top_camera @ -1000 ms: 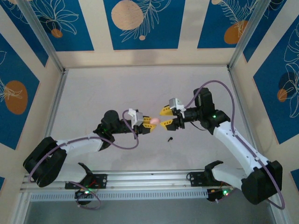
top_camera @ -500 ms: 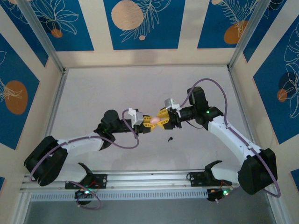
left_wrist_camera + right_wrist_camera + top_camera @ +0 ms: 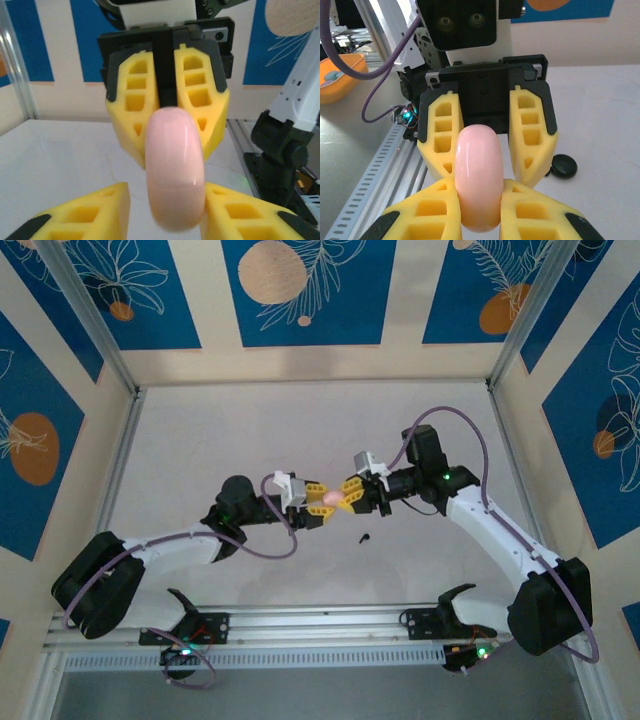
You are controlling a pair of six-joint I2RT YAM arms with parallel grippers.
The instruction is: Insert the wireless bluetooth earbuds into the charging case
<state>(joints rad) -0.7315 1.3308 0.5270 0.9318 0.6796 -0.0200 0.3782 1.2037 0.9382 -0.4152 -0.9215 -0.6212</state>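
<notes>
The charging case [image 3: 329, 498] is a smooth pale pink oval with a faint seam, closed, and it hangs in mid-air between both arms above the table's middle. My right gripper [image 3: 344, 499] is shut on it; in the right wrist view both yellow pads press the case [image 3: 477, 175] at my right gripper [image 3: 479, 195]. My left gripper [image 3: 317, 502] faces it from the other side, open. In the left wrist view one pad stands apart from the case [image 3: 175, 170] and the other lies against it at my left gripper [image 3: 165, 200]. The earbuds are out of view.
A small round black piece [image 3: 364, 537] lies on the white table just right of and nearer than the grippers, seen too as the black piece [image 3: 563, 166]; I cannot tell what it is. Patterned walls and metal posts enclose the table [image 3: 250, 440].
The right arm moved left to the case and its jaws closed on it. The left jaws, shut on the case before, have parted.
</notes>
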